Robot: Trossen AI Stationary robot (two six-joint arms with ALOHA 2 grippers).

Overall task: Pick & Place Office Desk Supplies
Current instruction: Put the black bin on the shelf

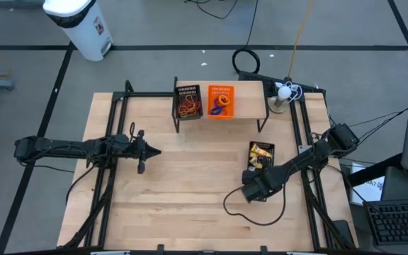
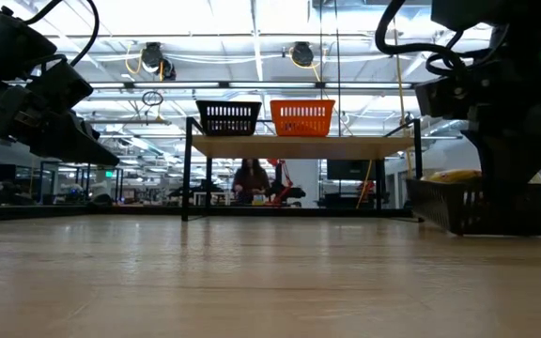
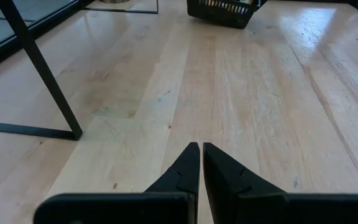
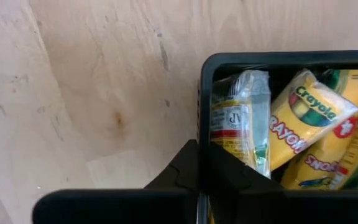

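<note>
Yellow crayon packs and a clear packet lie in a black mesh tray on the table's right half. My right gripper is shut, at the tray's near corner rim. On a raised shelf at the far side, a black mesh tray holds rubber bands. Beside it an orange tray holds small rings. My left gripper is shut and hovers over bare wood on the left half. My right gripper comes down from above at the black tray's near corner, its shut fingers in line with the tray's wall. I cannot tell whether they touch the rim.
The shelf's black legs stand on the table near my left gripper. A cable loop lies on the wood near the right arm. A white object sits at the shelf's right end. Open wood stretches across the table's middle and near side.
</note>
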